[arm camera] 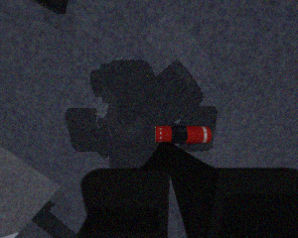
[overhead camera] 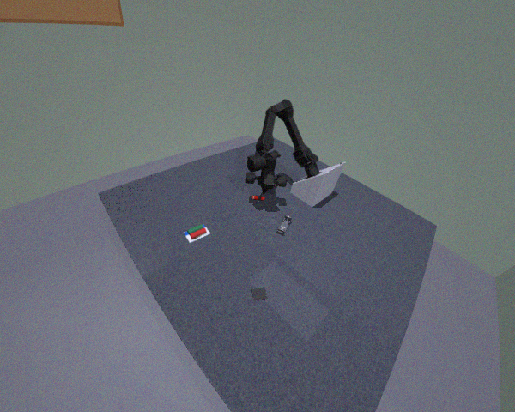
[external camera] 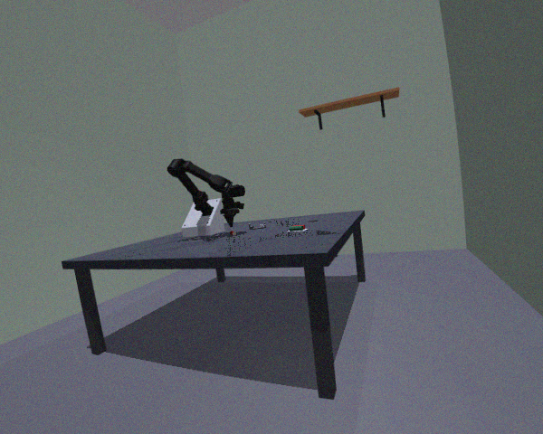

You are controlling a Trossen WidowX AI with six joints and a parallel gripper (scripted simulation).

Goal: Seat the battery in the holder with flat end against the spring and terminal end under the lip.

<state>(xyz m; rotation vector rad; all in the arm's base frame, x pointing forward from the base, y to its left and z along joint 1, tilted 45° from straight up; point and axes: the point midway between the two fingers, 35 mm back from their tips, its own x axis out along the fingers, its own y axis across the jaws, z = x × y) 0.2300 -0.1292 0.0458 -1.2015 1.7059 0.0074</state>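
Observation:
A red battery (overhead camera: pixel 257 197) (external camera: pixel 233 231) (arm camera: pixel 198 134) lies on its side on the dark table top, just in front of the arm's base. My gripper (overhead camera: pixel 265 193) (external camera: pixel 231 226) (arm camera: pixel 165 146) is shut, points straight down and has its tip by one end of the battery, whose middle shows as a dark band across the red. I cannot tell whether the tip touches the battery. The small grey battery holder (overhead camera: pixel 284 225) (external camera: pixel 252 227) lies on the table a short way off, nearer the top camera, with nothing in it.
A white slanted panel (overhead camera: pixel 316 186) (external camera: pixel 197 217) stands beside the arm's base. A white card with red, green and blue bars (overhead camera: pixel 196 232) (external camera: pixel 296 228) lies farther along the table. A small dark square (overhead camera: pixel 258 293) sits beside a faint rectangle (overhead camera: pixel 308 310).

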